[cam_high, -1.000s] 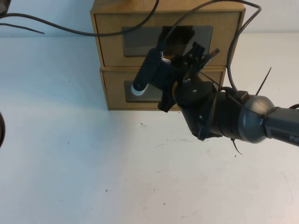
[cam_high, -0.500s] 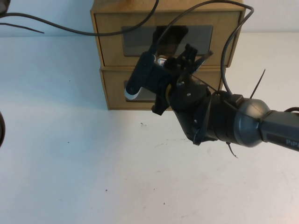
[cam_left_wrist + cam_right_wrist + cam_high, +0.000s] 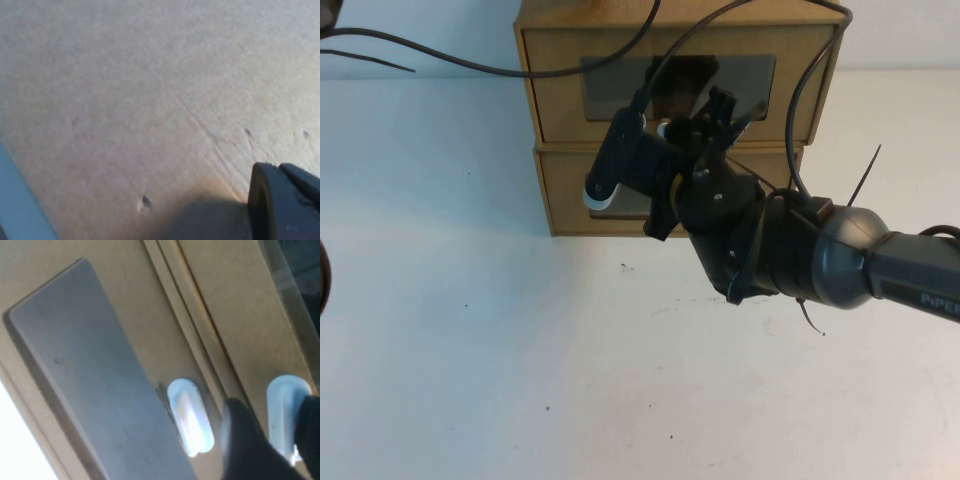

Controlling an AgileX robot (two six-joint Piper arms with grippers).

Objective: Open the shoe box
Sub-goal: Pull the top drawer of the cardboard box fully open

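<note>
Two tan cardboard shoe boxes with grey windows are stacked at the back: an upper box and a lower box. My right gripper reaches up against the upper box's front. In the right wrist view it is open, with its dark fingers on either side of a white handle. A second white handle sits across the seam, beside the other box's grey window. My left gripper hovers close over a tan cardboard surface; it is out of the high view.
Black cables trail across the boxes' top and the table's back left. The white table spreads out in front of the boxes. My right arm's thick dark wrist covers the right part of the lower box's front.
My right arm has shifted left and a little toward the boxes. Its fingers have narrowed slightly around the white handle.
</note>
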